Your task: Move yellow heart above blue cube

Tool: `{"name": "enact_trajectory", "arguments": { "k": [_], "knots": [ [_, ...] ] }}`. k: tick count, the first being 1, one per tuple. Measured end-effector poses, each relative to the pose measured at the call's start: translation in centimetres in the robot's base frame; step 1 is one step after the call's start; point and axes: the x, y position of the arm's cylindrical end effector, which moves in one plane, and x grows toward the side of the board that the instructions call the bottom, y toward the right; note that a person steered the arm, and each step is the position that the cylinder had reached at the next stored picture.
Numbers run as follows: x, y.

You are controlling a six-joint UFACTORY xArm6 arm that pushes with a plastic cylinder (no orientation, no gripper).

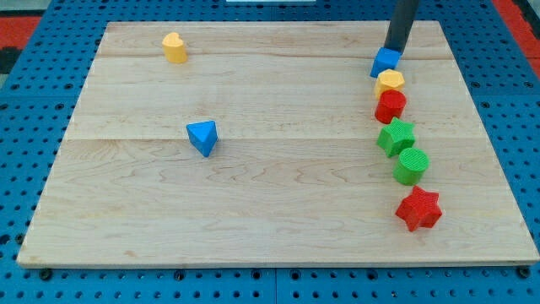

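Observation:
The blue cube (386,61) sits near the board's top right. The yellow hexagon (389,82) lies just below it, touching it, at the head of a column of blocks. My tip (394,51) is at the cube's upper edge, touching it or nearly so. The dark rod rises from there out of the view's top. The hexagon is on the far side of the cube from my tip.
Below the yellow hexagon run a red round block (390,105), a green star (396,136), a green cylinder (411,165) and a red star (418,209). A blue triangle (202,137) lies left of centre. A second yellow block (175,48) stands at the top left.

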Motion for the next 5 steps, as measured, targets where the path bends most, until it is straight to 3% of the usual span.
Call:
{"name": "enact_trajectory", "arguments": {
  "k": [3, 5],
  "knots": [
    [2.1, -4.1],
    [2.4, -14.0]
  ]
}}
